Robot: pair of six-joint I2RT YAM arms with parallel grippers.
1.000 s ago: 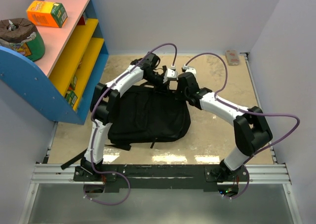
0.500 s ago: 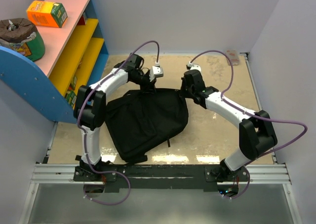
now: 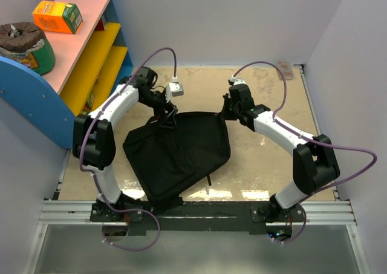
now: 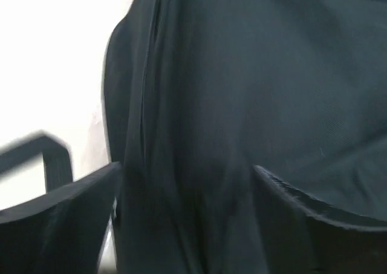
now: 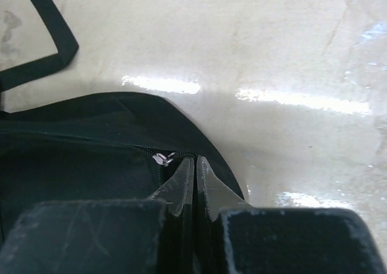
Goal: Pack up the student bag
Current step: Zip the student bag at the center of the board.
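1. Your left fingers stand wide apart, with black fabric between them
2. Your right fingers stay pressed together at the zip of the student bag
3. Since a second ago the bag has slewed left and now lies slanted on the desk, its near end at the front edge
4. Your left arm has swung left; your right arm reaches the bag's far right corner

Top view: bright, even overhead light is falling on the table, with glare patches shining along its near edge. Left wrist view: the student bag is showing dim and blurred, and the table at left is washing out white. Right wrist view: glare streaks are crossing the glossy table, and the right gripper is sitting out of focus.
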